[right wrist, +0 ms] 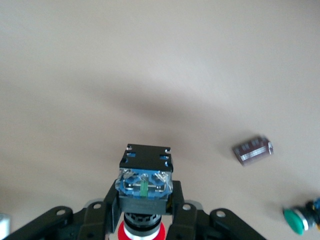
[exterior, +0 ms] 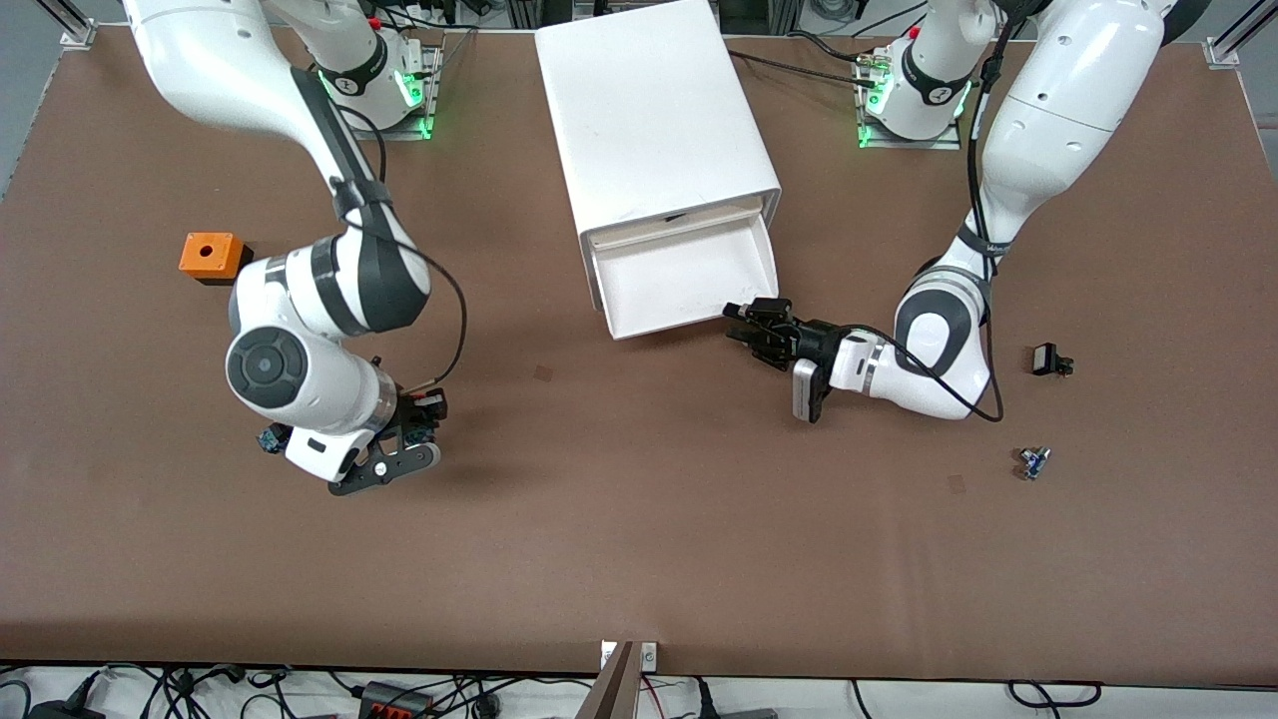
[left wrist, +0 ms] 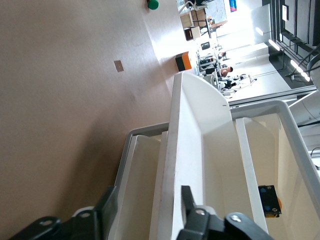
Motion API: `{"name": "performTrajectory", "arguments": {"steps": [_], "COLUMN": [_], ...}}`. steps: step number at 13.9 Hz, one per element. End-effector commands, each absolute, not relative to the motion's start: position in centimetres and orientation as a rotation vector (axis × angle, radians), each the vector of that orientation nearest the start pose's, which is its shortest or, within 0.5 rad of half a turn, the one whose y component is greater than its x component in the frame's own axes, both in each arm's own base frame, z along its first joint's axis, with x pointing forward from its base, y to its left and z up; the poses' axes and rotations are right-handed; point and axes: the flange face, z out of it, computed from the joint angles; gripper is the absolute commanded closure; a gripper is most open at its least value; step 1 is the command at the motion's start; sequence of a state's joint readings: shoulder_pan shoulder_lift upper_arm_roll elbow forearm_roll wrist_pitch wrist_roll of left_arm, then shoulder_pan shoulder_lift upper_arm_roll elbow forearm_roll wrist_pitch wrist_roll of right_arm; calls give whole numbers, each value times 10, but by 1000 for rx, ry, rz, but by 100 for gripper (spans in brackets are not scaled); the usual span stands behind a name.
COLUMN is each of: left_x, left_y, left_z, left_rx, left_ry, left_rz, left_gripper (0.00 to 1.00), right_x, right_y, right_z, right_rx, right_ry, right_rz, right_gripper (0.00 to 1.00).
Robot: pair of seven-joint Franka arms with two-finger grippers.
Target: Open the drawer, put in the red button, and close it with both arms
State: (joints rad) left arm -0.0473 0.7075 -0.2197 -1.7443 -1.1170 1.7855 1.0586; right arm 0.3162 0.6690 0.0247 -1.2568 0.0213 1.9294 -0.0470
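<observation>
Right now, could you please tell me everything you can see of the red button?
The red button is a small push-button switch with a round red cap, a dark collar, and a blocky black body topped by a translucent blue terminal section showing metal contacts and a green stripe. It looks plastic. The right gripper holds it off the brown table, fingers clamped on the body, red cap toward the wrist. In the front view it is barely visible at that gripper, toward the right arm's end of the table.
</observation>
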Motion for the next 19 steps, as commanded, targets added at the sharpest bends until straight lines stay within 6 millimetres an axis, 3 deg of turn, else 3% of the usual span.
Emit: {"name": "performTrajectory", "arguments": {"steps": [1, 3, 5, 7, 10, 12, 15, 19], "left_x": [589, 597, 602, 610, 619, 619, 617, 626], "left_y": [-228, -218, -208, -199, -186, -173, -145, -101], "left_z": [232, 261, 295, 331, 362, 377, 384, 386], "left_rx": [1837, 1912, 2001, 2171, 2353, 2501, 2758, 2938], "left_ry": [-563, -530, -505, -433, -358, -320, -321, -219], "left_rz": [-231, -350, -505, -656, -762, -796, -834, -833], "left_gripper": [0, 0, 0, 0, 0, 0, 0, 0], "right_x": [692, 676, 647, 618, 578, 550, 521, 508], "right_y": [291, 330, 382, 428, 483, 516, 548, 563], "right_z": [405, 407, 411, 430, 429, 419, 392, 365], "right_rx": [-2976, -2911, -2905, -2904, -2919, -2915, -2952, -2967], "right_ry": [-653, -683, -711, -707, -601, -673, -750, -762], "right_rz": [-80, -74, -55, -89, -67, -49, -24, 21], "right_gripper": [100, 100, 100, 100, 100, 100, 100, 100]}}
